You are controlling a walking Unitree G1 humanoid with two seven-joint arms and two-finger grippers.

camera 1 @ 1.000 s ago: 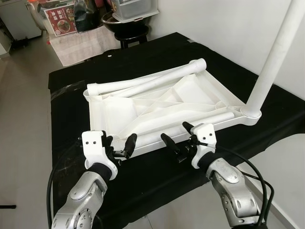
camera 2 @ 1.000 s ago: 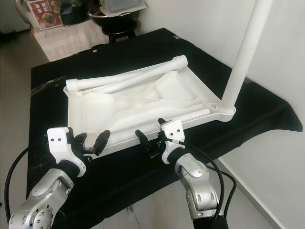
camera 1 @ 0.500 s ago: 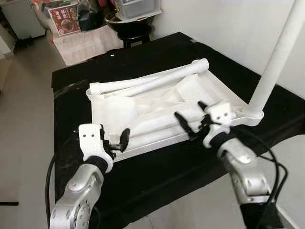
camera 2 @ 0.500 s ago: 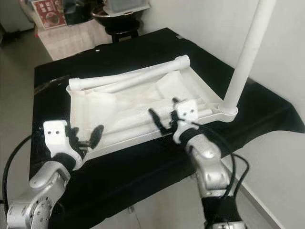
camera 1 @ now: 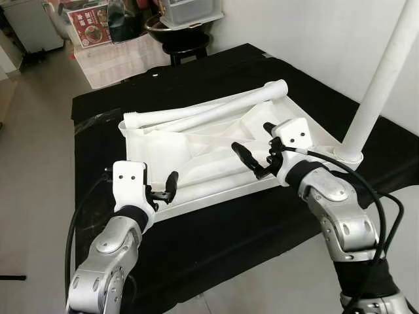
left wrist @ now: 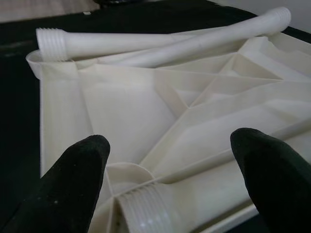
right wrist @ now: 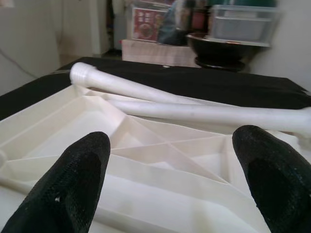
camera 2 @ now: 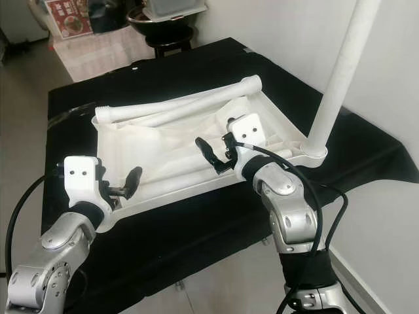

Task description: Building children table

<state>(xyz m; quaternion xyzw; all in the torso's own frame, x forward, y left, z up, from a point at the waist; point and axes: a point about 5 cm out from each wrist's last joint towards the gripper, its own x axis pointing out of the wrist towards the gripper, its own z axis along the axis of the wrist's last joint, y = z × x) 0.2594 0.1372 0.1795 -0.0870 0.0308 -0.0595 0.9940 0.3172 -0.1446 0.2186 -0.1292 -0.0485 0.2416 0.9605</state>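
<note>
Tabletop (camera 1: 216,140) is lying upside down at frame centre on the black cloth (camera 1: 216,235). Right gripper (camera 1: 255,152) is hovering over its ribs, fingers spread, grasping nothing. Left gripper (camera 1: 160,190) is sitting at the lower-left edge, fingers spread, empty. One leg (camera 1: 376,91) is standing upright at the right corner.

White plastic tabletop (camera 1: 196,147), inverted, ribbed underside up, flat on black counter (camera 1: 216,229). One leg (camera 1: 376,88) upright in right corner socket; three threaded legs (camera 1: 209,111) lying loose inside.
</note>
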